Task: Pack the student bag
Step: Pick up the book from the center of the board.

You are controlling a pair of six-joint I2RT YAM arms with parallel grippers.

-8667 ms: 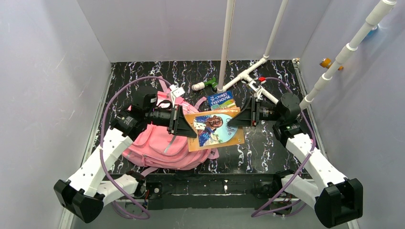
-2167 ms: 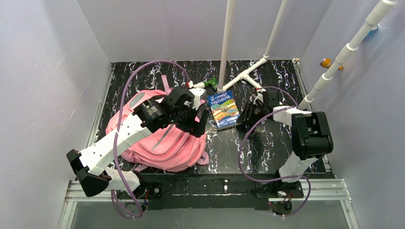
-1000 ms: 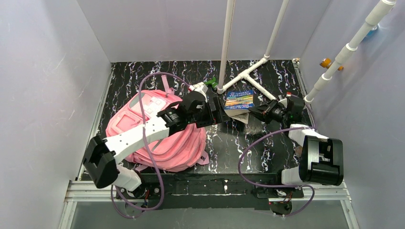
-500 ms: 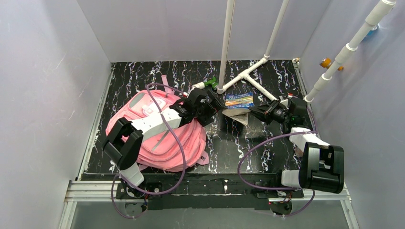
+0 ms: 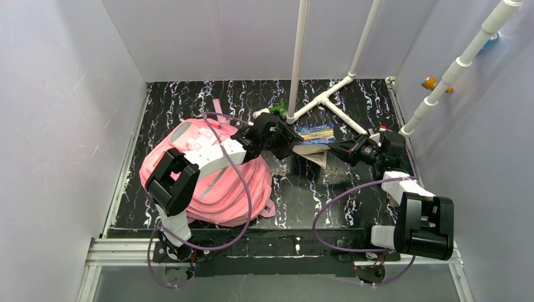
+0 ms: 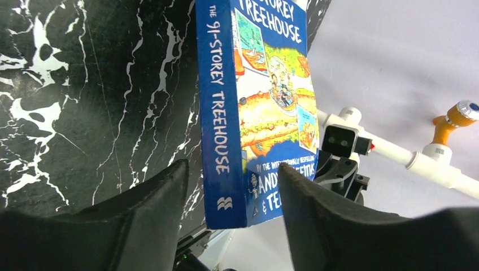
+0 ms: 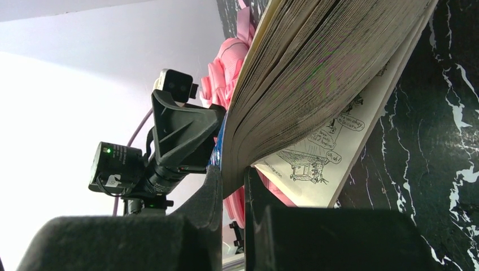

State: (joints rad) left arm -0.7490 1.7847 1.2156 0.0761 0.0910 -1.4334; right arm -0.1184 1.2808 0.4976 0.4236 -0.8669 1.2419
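Student bag (image 5: 214,189) is noted at near left on the desk (image 5: 352,189), flat, with the left arm stretched over it. Beyond it, the jaws of the left gripper (image 6: 231,166), wide a second ago, are now closing around the book (image 6: 265,101), still about half open. The book is tilted up, its pages pinched in the narrow jaws of the right gripper (image 5: 340,146). A handover is judged under way, with the book still outside the bag.
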